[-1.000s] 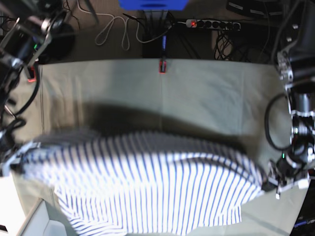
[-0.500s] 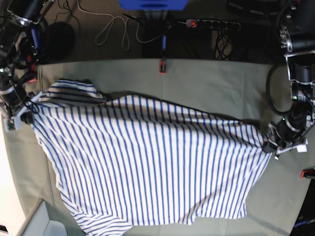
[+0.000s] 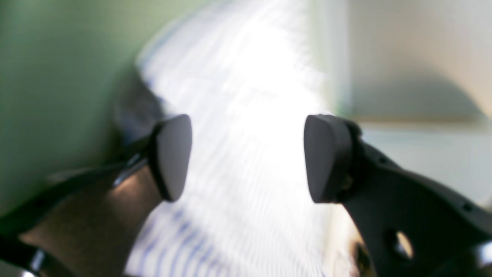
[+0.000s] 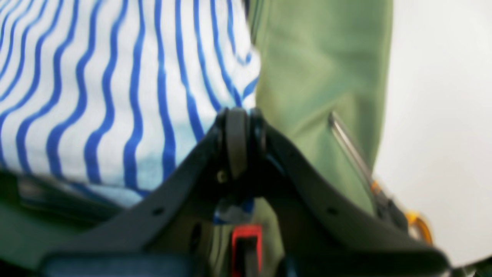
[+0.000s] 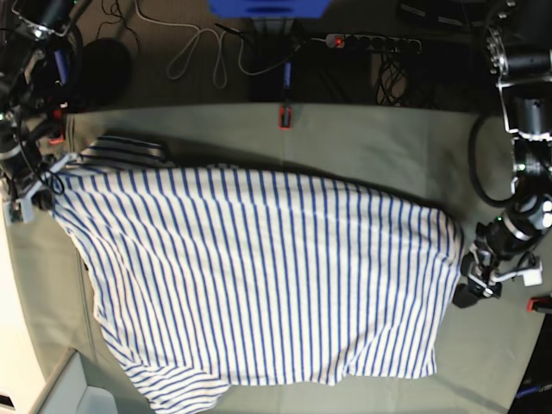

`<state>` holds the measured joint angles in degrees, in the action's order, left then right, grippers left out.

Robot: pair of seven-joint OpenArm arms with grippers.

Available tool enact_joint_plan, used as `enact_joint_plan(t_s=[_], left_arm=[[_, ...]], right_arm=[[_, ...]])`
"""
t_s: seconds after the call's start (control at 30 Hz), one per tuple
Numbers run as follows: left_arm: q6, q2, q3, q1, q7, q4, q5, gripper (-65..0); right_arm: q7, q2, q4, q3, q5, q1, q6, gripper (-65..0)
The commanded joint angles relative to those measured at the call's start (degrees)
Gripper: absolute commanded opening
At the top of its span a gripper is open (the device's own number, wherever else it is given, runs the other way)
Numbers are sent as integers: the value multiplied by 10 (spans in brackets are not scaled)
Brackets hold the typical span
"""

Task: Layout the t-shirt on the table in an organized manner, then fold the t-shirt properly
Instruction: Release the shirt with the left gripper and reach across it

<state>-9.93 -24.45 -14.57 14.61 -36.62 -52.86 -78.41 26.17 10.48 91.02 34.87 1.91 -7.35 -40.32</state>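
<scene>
The left hand hangs released beside the t-shirt; the right hand is clenched, grasping its corner above the table.

Dark floor, tangled cables

Blue-striped white t-shirt spread flat, grey-green table

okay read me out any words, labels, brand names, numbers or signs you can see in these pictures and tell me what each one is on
No readable text shows in any view.
The soft white t-shirt with thin blue stripes carries only stripes; no neck label shows.
The pale grey-green cloth table is unmarked.
The small red clamp on its far edge is too small to read.
The black power strip on the floor beyond shows only a red light.
Both wrist views are blurred.
</scene>
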Motion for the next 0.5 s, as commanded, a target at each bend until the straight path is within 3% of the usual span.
enact_joint_plan(t_s=[0.0,0.13,0.27,0.47], left_arm=[[4,-14,-20,-10,-1,-33,-42,-193],[7,-7,-109,-123,-32,-128,-66,-187],[7,22,-155,-205,-32,-136,-60,-186],[4,69,-179,-229,-32,-142,75,-183]], right_arm=[[-13,13,12,4,-4,10,3,-650],[-13,13,12,4,-4,29,3,-650],[-13,13,12,1,-4,31,3,-650],[-13,9,12,1,-4,30,3,-650]])
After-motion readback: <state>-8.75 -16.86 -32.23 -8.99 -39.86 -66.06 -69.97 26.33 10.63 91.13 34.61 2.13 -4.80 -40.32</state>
